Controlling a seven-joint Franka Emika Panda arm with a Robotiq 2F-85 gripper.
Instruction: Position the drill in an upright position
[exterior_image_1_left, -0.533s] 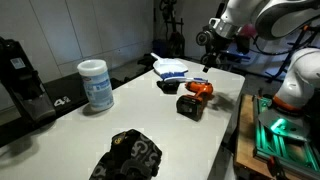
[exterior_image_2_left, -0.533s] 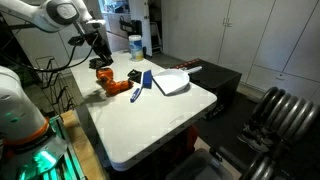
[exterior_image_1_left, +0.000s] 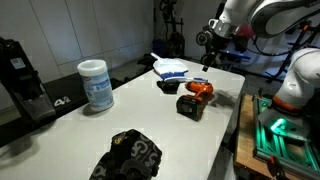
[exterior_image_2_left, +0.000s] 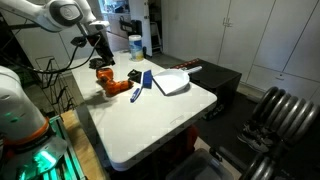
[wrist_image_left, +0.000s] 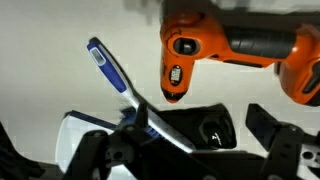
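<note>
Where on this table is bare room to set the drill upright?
Bare: the wide strip between the wipes canister and the drill, and the table end beyond the dustpan. Crowded: around the drill, where brush and dustpan lie close, below the claw.

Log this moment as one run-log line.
phase: pre-grasp | drill: lying on its side on table, not upright | pincer: open, above drill, no contact

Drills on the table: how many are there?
1. The drill lies on its side on the table, near the edge beside the robot. No other shows in any view.
</note>
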